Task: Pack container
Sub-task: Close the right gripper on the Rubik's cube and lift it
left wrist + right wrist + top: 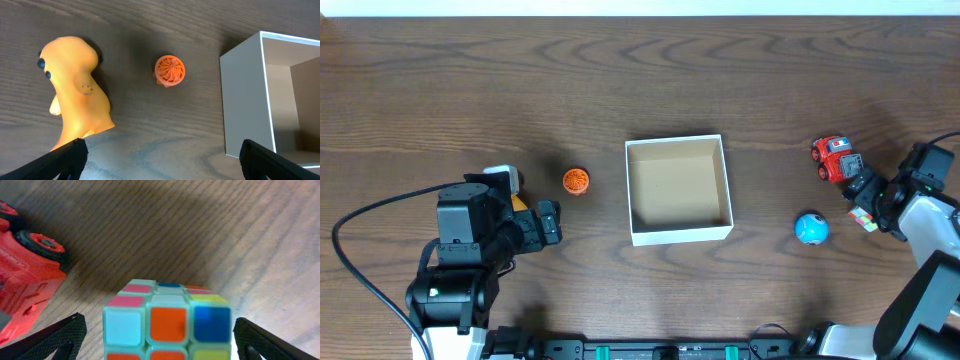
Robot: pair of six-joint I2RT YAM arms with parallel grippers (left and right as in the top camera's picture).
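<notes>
The container (681, 234), a square white box with a tan bottom, sits mid-table and holds nothing; its white wall (245, 95) shows in the left wrist view. My left gripper (545, 222) is open and empty (160, 162), left of the box. A yellow-orange toy figure (75, 90) lies just ahead of its left finger, and a small orange ball (576, 180) (169, 69) lies beyond. My right gripper (865, 200) (159, 342) is open, with a colourful puzzle cube (863, 216) (167, 322) between its fingers and a gap on each side.
A red toy truck (835, 158) (25, 275) stands just beyond the right gripper, left of the cube. A blue ball (811, 229) lies between the box and the right arm. A black cable (360, 215) loops at the left.
</notes>
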